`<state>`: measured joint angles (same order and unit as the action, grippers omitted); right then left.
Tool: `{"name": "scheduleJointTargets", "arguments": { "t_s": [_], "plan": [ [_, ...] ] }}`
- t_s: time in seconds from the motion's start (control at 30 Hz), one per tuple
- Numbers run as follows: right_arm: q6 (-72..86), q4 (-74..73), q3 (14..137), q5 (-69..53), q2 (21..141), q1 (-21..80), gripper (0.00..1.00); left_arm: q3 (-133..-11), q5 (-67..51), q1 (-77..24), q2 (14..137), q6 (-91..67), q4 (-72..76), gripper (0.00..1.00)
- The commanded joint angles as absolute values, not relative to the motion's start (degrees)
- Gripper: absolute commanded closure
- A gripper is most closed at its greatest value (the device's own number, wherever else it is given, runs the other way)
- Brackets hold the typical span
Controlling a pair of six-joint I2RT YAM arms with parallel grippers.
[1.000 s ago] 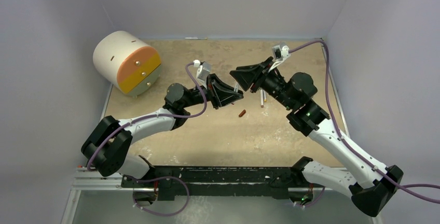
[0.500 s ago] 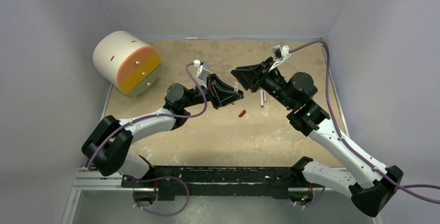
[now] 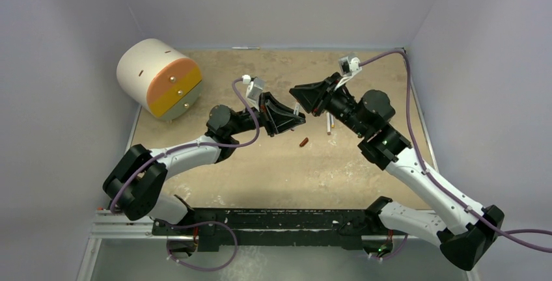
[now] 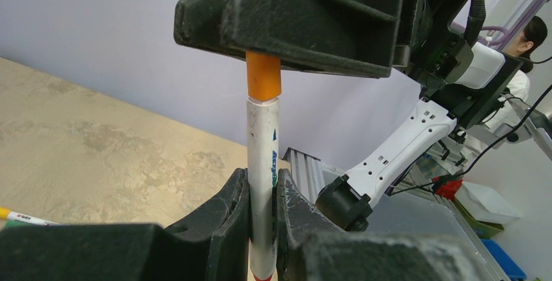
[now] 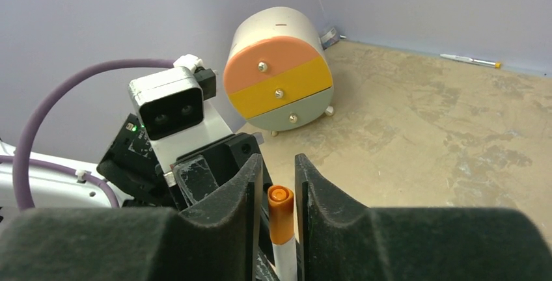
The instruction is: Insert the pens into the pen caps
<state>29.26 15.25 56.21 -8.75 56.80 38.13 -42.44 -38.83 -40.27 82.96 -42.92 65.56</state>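
Observation:
My left gripper [image 4: 262,196] is shut on a white pen [image 4: 262,164] and holds it upright above the table. An orange cap [image 4: 263,76] sits on the pen's top end. My right gripper [image 5: 280,177] straddles that cap [image 5: 280,213], with a thin gap showing on each side of it. In the top view the left gripper [image 3: 301,120] and right gripper [image 3: 294,91] meet tip to tip over the table's middle, the pen [image 3: 297,107] between them. A dark red-brown cap [image 3: 304,142] lies on the table just in front of them.
A round cream drawer unit [image 3: 159,78] with orange and yellow fronts stands at the back left. One white pen [image 3: 329,123] lies under the right arm, another [image 5: 470,60] lies by the back wall, and a yellow-tipped pen [image 4: 23,217] lies on the table.
The right wrist has barely moved; the two gripper tips stay together at the pen. The left arm has not moved.

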Motion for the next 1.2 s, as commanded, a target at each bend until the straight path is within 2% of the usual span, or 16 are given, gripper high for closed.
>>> {"name": "scheduleJointTargets", "arguments": {
  "t_s": [0.0,0.13,0.27,0.73,1.17],
  "plan": [
    [28.3,16.08,56.26,-9.05,56.87,37.96,0.77,-44.49,-38.69,-40.49,83.01,-43.68,69.18,1.0],
    [28.47,16.57,55.9,-9.3,56.57,37.89,0.85,-44.56,-38.18,-40.47,83.34,-43.96,69.24,1.0],
    [28.61,16.7,55.9,-9.93,56.15,37.96,0.99,-44.52,-38.03,-40.44,84.39,-45.81,71.57,1.0],
    [26.29,19.09,50.17,-16.84,54.86,37.97,1.0,-48.1,-37.3,-40.31,87.19,-52.36,77.13,1.0],
    [27.26,17.91,46.73,-28.08,53.87,37.97,1.0,-51.35,-36.35,-38.32,86.03,-49.37,74.25,1.0]
  ]
}}
